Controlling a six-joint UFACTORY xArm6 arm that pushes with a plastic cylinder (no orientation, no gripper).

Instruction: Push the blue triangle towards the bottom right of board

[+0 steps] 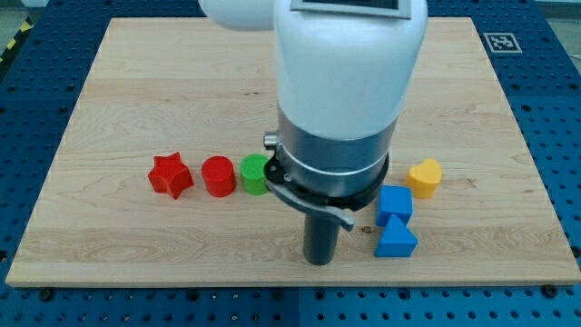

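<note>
The blue triangle (396,242) lies on the wooden board (136,91) near its bottom edge, right of centre. A blue cube-like block (395,203) sits just above it, touching or nearly touching. My tip (319,261) is at the end of the dark rod, to the left of the blue triangle with a gap between them, near the board's bottom edge. The arm's large white and grey body hides the board's middle.
A red star (171,175), a red cylinder (218,175) and a green block (255,173), partly hidden by the arm, stand in a row at the left. A yellow heart-like block (425,176) is above the blue cube, to the right. A marker tag (498,42) is at the top right corner.
</note>
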